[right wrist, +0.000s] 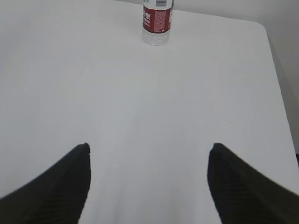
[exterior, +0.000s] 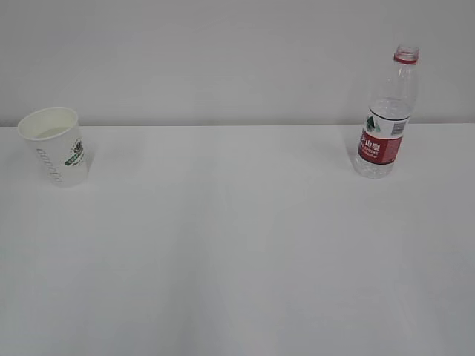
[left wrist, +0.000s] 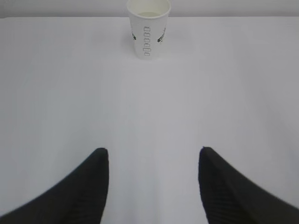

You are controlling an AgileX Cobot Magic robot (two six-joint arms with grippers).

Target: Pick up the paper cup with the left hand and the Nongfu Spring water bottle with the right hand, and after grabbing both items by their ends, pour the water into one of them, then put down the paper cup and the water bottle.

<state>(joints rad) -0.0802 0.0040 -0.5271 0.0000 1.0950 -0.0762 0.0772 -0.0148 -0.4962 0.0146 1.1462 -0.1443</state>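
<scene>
Paper cup (exterior: 54, 145) upright at far left of white table (exterior: 237, 252), near back edge; green logo on side, inside pale. Water bottle (exterior: 387, 115) upright at far right, red label, red neck ring, uncapped, mostly clear. Cup, bottle well apart. Plain wall (exterior: 223, 59) behind.

**White table, pale wall**

A plain white table (exterior: 237, 252) filled the lower part of the exterior view, its far edge running from nine o'clock to three o'clock. Behind it stood a pale grey wall (exterior: 223, 59). In the right wrist view the table's rounded corner lay toward two o'clock.
</scene>
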